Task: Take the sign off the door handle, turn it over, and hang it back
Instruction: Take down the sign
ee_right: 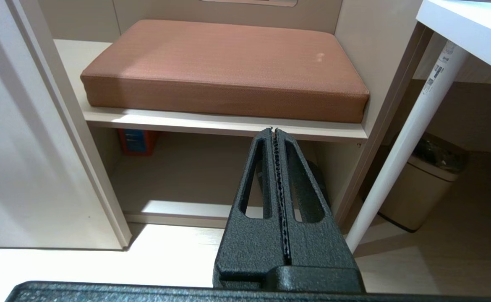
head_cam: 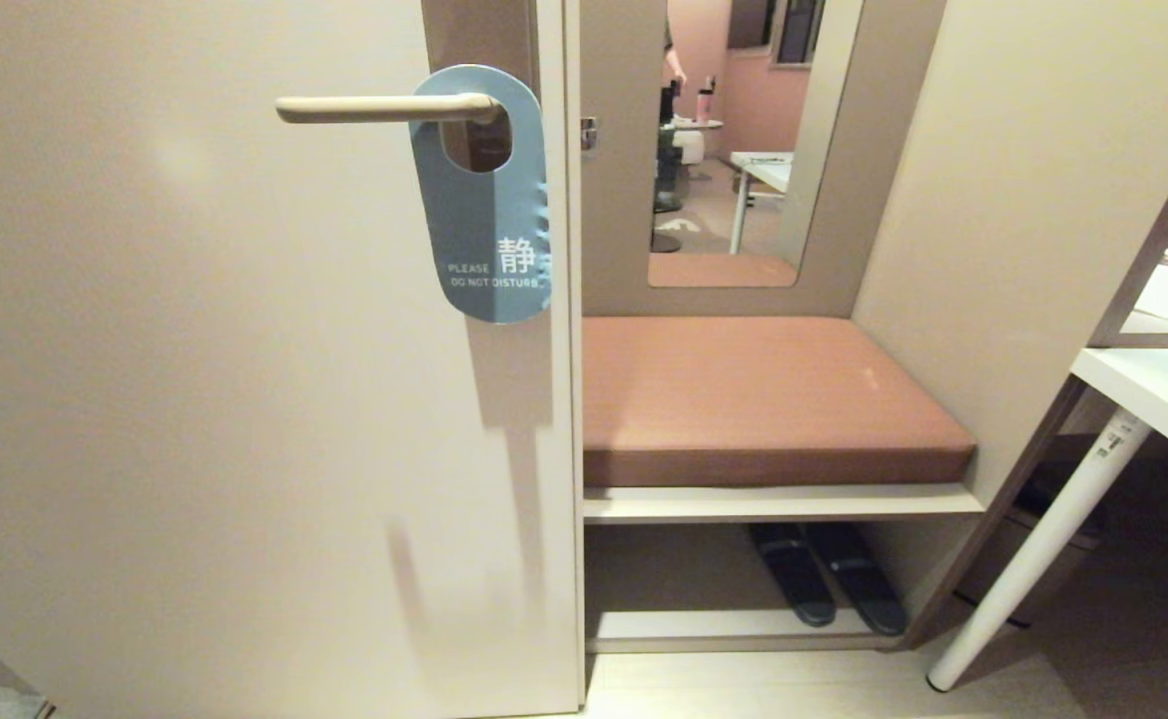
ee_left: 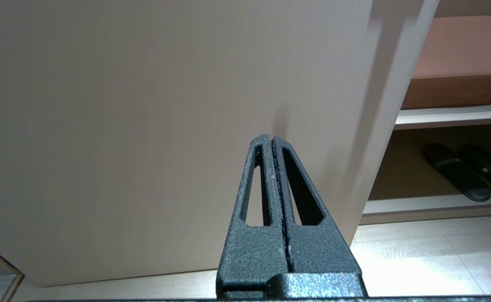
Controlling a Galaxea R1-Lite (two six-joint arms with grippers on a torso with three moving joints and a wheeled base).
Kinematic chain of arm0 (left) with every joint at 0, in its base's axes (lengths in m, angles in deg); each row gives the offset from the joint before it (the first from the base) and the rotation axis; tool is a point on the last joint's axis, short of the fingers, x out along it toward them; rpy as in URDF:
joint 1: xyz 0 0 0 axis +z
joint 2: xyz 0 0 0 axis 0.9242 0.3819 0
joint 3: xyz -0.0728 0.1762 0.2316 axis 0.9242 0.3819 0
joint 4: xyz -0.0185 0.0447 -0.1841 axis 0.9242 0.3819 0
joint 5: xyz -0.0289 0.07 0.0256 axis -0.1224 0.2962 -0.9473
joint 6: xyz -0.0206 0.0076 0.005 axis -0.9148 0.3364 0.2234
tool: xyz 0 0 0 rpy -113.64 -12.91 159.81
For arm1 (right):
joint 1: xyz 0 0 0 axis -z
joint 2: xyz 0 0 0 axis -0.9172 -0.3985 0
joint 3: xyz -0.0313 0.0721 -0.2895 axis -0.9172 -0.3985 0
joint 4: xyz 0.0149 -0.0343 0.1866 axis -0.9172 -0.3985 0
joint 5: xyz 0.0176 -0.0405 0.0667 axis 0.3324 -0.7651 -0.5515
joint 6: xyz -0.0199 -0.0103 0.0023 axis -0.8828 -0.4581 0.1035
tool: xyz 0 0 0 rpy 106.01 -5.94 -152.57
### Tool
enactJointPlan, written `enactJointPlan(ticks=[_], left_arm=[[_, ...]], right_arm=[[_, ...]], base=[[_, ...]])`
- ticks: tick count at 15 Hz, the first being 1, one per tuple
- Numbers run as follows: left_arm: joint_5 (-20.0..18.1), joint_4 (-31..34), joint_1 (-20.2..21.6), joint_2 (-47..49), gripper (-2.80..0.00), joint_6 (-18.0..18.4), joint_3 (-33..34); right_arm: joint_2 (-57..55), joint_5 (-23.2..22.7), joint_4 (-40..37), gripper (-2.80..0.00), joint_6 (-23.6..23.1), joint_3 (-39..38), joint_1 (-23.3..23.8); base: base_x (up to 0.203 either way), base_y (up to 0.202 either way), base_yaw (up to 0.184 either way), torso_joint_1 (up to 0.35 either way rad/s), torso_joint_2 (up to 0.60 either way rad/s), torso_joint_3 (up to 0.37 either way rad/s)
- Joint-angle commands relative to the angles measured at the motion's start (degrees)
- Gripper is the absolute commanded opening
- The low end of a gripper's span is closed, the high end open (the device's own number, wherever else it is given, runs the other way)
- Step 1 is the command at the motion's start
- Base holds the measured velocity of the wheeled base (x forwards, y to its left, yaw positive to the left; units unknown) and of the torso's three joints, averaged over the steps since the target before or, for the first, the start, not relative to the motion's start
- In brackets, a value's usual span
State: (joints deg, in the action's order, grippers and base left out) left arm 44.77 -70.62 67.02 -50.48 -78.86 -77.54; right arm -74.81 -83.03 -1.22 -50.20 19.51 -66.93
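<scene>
A: What sits closest to the robot?

B: Both arms hang low, outside the head view. The left gripper point(ee_left: 272, 138), black with a rough finish, is clenched with its two fingers pressed flat together and nothing between them; it points at the lower part of the plain cream door point(ee_left: 144, 126). The right gripper point(ee_right: 274, 131) is clenched the same way, empty, aimed at the open shelf unit beside the door.

A: And past them?

B: On the pale floor point(ee_right: 165, 251), a white round table leg point(head_cam: 1038, 554) slants down from a white tabletop point(head_cam: 1158, 394) on the right, with a beige waste bin point(ee_right: 421, 193) behind it. In the shelf unit, a pair of dark flat slippers point(head_cam: 824, 584) lies on the bottom board, and a reddish-brown padded seat cushion point(head_cam: 754, 394) rests on the board above. A small orange and blue box point(ee_right: 137, 141) stands at the back of the bottom shelf near the door.

A: Where is the sign?

B: The blue oblong card sign with rounded ends point(head_cam: 489, 235) hangs upright near the door's right edge, its oval hole threaded over the slim cream lever door handle point(head_cam: 384, 108). The face reading "PLEASE DO NOT DISTURB" looks outward. Behind it is the brown-grey metal plate point(head_cam: 474, 35).

A: Furthest back?

B: A tall mirror point(head_cam: 744, 140) above the cushion.
</scene>
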Motion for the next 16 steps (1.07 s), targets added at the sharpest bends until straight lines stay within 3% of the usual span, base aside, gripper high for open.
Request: enactJointPlan(ticks=[1,16], left_arm=[[0.0,0.0,0.0,0.0,-2.8,0.0,0.0],[0.0,0.0,0.0,0.0,-2.8,0.0,0.0]], right_arm=[[-0.1,0.0,0.0,-2.8,0.0,0.0,0.0],[-0.1,0.1,0.0,-2.8,0.0,0.0,0.0]], base=[[0.0,0.0,0.0,0.0,0.0,0.0],[0.0,0.0,0.0,0.0,0.0,0.0]])
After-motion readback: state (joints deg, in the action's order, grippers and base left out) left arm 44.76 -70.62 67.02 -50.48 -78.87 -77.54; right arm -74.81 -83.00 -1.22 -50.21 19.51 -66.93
